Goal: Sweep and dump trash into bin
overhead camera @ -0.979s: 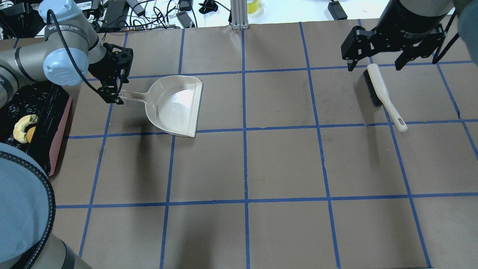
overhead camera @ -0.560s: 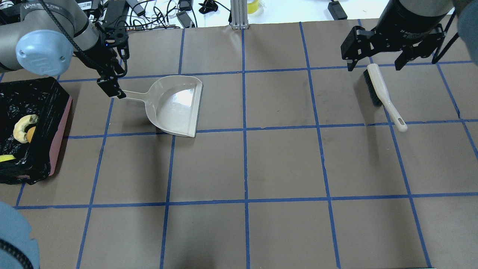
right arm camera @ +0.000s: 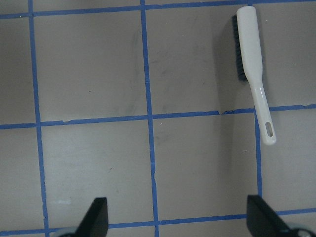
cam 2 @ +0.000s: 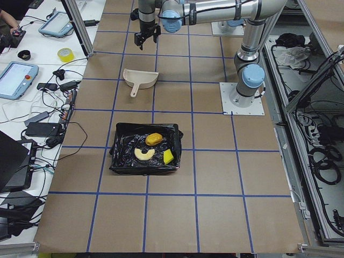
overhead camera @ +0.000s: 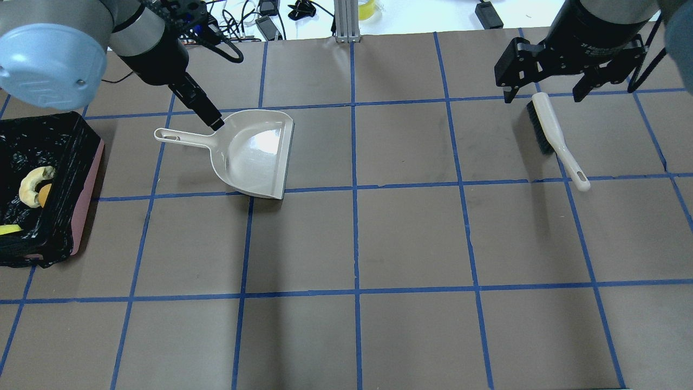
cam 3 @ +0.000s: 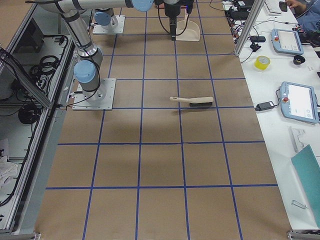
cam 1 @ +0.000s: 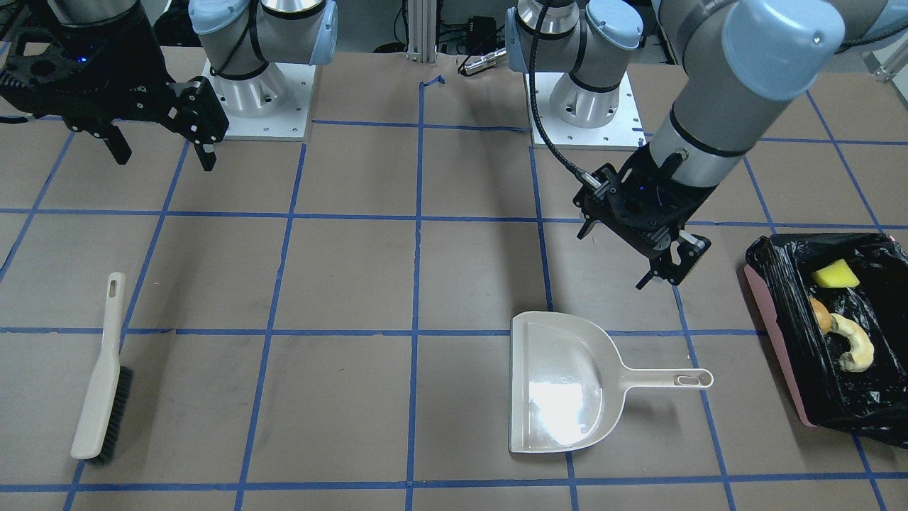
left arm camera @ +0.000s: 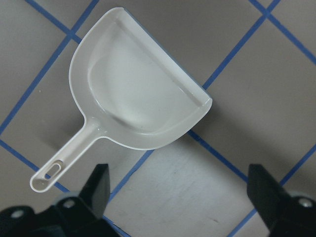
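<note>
The pink bin [overhead camera: 86,179] with its black bag holds all the trash: the croissant [overhead camera: 30,184], the potato piece [overhead camera: 44,194] and the yellow sponge [overhead camera: 8,229]. They also show in the front view: the bin [cam 1: 773,341], the sponge [cam 1: 835,274], the potato [cam 1: 819,312] and the croissant [cam 1: 855,348]. The off-white dustpan [overhead camera: 254,151] lies empty on the table. My left gripper [overhead camera: 208,116] is open and empty, raised near the dustpan's handle. The wrist view looks down on the pan [left arm camera: 138,98]. My right gripper [overhead camera: 543,95] is open and empty above the brush [overhead camera: 552,135].
The table is brown paper with a blue tape grid. The brush [cam 1: 103,376] lies flat with its bristles on its side. Cables, a tape roll and tablets lie beyond the far table edge [overhead camera: 379,16]. The arm bases [cam 1: 259,99] stand at the robot's side.
My left gripper has moved off the end of the dustpan's handle, rightward and up toward the pan's neck. The handle now shows in full. Dustpan, brush and right arm have not moved.
</note>
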